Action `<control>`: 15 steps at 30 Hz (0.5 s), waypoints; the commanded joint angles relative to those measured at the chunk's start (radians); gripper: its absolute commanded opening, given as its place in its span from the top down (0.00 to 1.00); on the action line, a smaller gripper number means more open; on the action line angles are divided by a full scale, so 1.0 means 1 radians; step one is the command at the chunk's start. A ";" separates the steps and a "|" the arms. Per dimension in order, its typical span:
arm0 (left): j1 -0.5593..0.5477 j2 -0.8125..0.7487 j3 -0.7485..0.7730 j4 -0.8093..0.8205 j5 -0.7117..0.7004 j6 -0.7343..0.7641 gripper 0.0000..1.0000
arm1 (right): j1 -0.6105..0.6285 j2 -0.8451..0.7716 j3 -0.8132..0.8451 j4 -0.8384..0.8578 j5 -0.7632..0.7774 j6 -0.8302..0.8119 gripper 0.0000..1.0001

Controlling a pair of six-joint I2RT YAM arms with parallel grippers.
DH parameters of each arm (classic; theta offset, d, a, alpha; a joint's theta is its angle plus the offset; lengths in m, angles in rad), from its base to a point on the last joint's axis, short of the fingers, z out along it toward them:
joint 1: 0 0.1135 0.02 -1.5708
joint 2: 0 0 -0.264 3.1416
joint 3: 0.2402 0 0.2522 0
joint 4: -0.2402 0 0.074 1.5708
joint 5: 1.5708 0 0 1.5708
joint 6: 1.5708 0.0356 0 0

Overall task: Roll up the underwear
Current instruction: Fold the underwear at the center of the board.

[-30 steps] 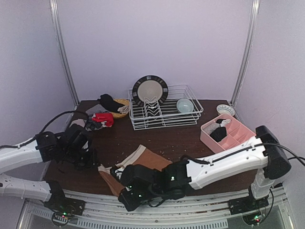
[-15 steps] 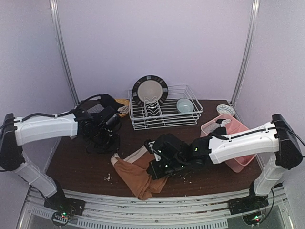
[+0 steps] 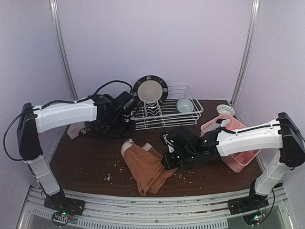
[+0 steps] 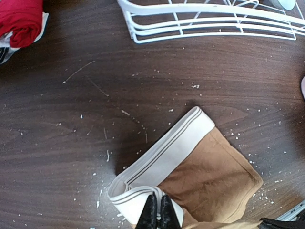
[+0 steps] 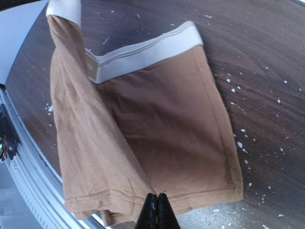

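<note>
Brown underwear (image 3: pixel 147 166) with a white striped waistband (image 4: pixel 167 148) hangs stretched between both grippers over the dark table, its lower folds drooping toward the front edge. My left gripper (image 4: pixel 157 215) is shut, pinching the waistband's folded corner; from above it (image 3: pixel 127 138) sits at the garment's back-left end. My right gripper (image 5: pixel 156 210) is shut on the brown leg hem (image 5: pixel 200 198), seen from above (image 3: pixel 167 161) at the garment's right side. Rolled red underwear (image 4: pixel 20 20) lies at the back left. A pale garment (image 3: pixel 75 130) shows under the left arm.
A white wire dish rack (image 3: pixel 188 117) at the back holds a dark-rimmed plate (image 3: pixel 149 89) and a pale bowl (image 3: pixel 185 105). A pink compartment tray (image 3: pixel 237 131) stands at the right, with a small patterned bowl (image 3: pixel 225 109) behind it. White crumbs speckle the table (image 3: pixel 95 162).
Both arms have carried the brown underwear from the front edge back and to the right. The left arm swung from the far left to the rack.
</note>
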 commanded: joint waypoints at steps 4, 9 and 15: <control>0.001 0.128 0.099 0.005 0.013 0.050 1.00 | -0.041 -0.003 -0.079 -0.002 0.065 0.016 1.00; 0.001 0.191 0.159 0.018 0.021 0.072 1.00 | -0.048 -0.007 -0.118 0.013 0.072 0.038 1.00; 0.001 0.283 0.245 0.006 0.031 0.099 1.00 | -0.058 0.029 -0.150 0.029 0.069 0.054 1.00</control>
